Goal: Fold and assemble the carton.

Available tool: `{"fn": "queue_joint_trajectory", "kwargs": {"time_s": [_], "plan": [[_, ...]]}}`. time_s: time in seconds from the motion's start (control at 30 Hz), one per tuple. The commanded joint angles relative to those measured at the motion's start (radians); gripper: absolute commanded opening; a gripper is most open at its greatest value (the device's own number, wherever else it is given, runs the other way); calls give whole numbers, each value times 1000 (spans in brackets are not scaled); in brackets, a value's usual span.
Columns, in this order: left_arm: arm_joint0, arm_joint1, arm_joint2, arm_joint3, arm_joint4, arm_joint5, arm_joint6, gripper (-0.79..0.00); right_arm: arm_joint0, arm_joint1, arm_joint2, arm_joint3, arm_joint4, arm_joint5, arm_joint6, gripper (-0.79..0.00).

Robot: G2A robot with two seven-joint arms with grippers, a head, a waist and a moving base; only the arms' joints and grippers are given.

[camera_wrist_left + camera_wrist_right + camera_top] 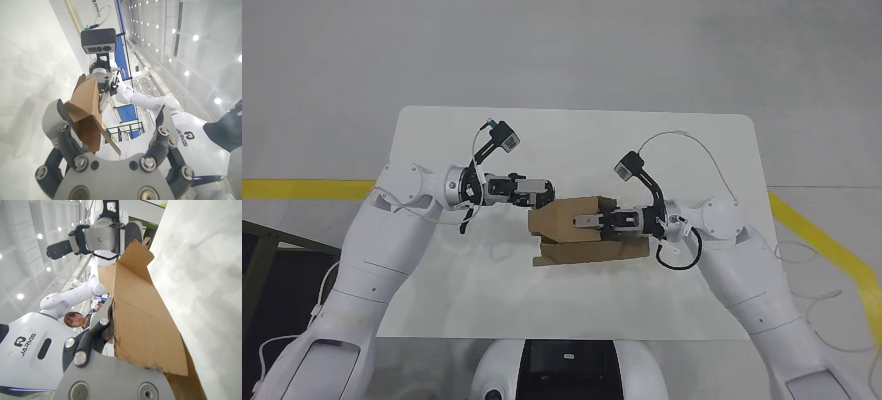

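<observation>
While right gripper (584, 220) pinches carton (554, 226) — left gripper (544, 190), splayed, abuts its corner.

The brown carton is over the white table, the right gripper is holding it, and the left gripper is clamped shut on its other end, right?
Not quite: the left gripper is open, spread wide at the carton's end, as the left wrist view shows. The rest stands: the right gripper holds the brown carton over the white table.
</observation>
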Motion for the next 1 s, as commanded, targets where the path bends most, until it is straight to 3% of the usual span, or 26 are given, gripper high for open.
{"fn": "queue_joint_trajectory", "kwargs": {"time_s": [0.0,0.53,0.97], "plan": [[11,3,-7,-14,0,0,3,0,-5,2,10,-1,-4,10,-20,-785],[20,3,11,-41,3,7,12,0,-36,9,47,-29,-15,56,-141,-785],[15,1,28,-51,-35,14,-18,0,-59,12,92,-40,-30,14,-270,-785]]}}
